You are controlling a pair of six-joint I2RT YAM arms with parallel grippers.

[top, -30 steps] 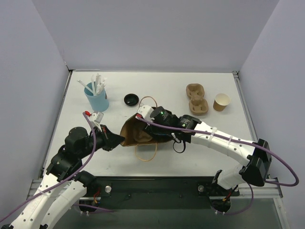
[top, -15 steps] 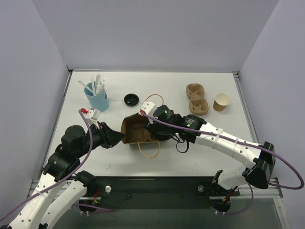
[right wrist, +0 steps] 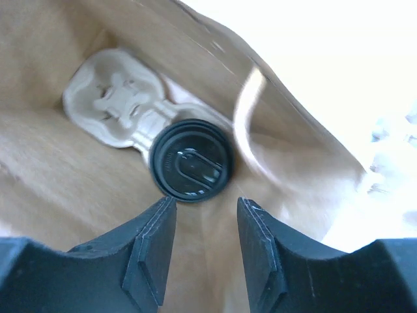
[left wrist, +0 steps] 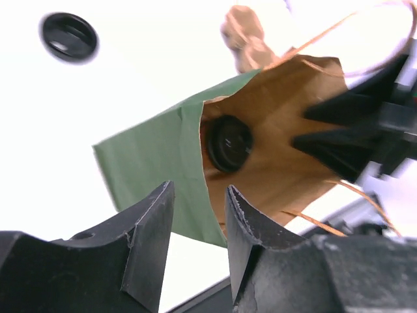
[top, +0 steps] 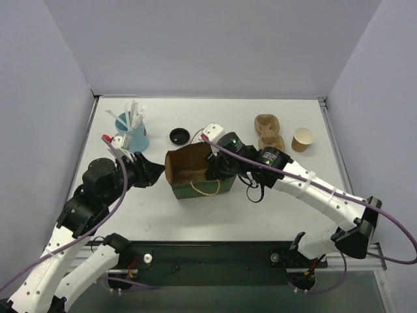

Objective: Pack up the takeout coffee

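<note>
Loose black lid inside the paper bag point(top: 202, 190) on the worktop point(top: 228, 124), lying on a pulp carrier point(right wrist: 117, 98). Only the lid is there; no cup under it. Right claw point(right wrist: 205, 203) angled into the bag mouth, fingers parted, empty. Left claw point(left wrist: 199, 192) raised beside the bag, narrowly parted, empty.

white table point(top: 221, 120), pale lilac walls point(top: 208, 45) — three sides; even light

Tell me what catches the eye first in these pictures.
A green paper bag stands open mid-table, showing its brown inside. In it a loose black lid lies on a pulp carrier, with the right end effector open over it. The left end effector, also open, hovers beside the bag.
</note>
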